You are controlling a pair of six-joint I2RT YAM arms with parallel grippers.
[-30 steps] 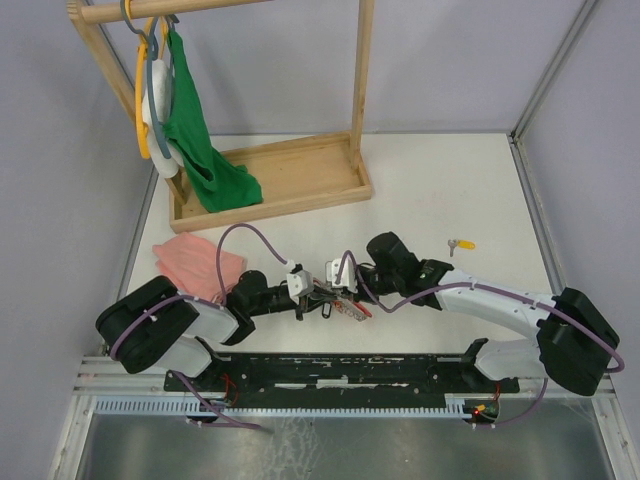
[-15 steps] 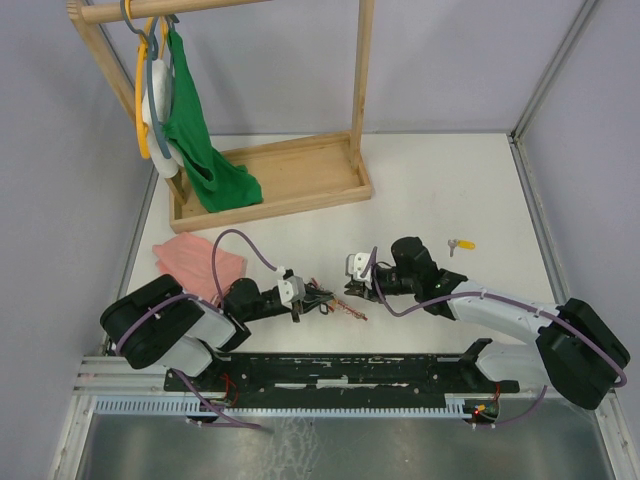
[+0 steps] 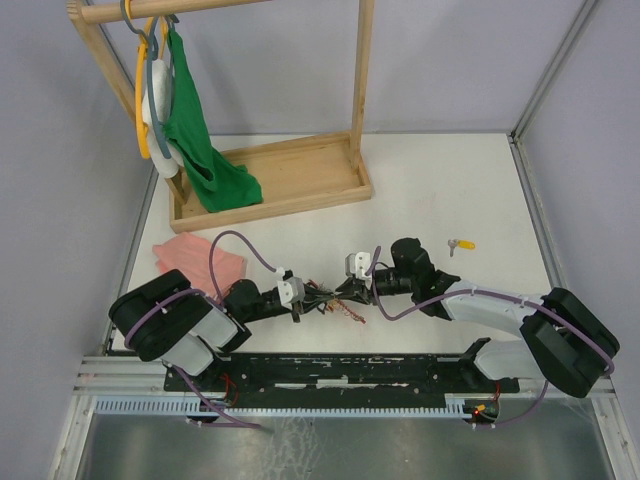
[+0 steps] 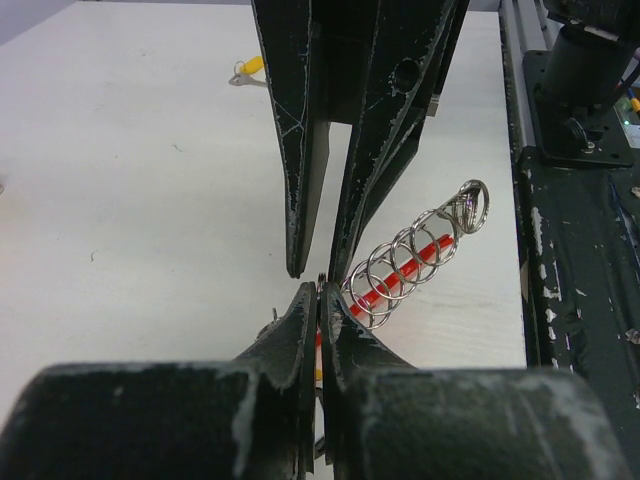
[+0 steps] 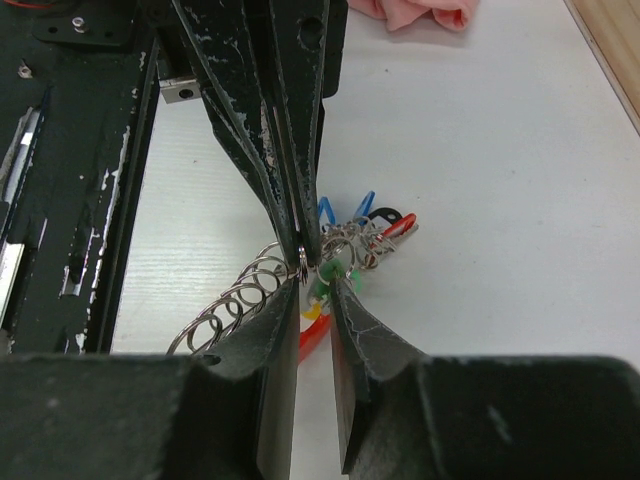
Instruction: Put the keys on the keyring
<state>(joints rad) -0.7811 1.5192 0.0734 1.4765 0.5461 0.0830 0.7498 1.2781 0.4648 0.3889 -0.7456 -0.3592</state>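
Green key (image 5: pixel 328 275) (blade largely hidden)

I had the key bunch (image 3: pixel 338 304) at the table's (image 3: pixel 450 180) near middle, between the left gripper (image 3: pixel 318 297) on its left and the right gripper (image 3: pixel 347 291) on its right. 1 lone key (image 3: pixel 461 243) lay well off to the right. The folded cloth (image 3: pixel 195 262) sat at the left, and the rack (image 3: pixel 270 185) stood behind it.
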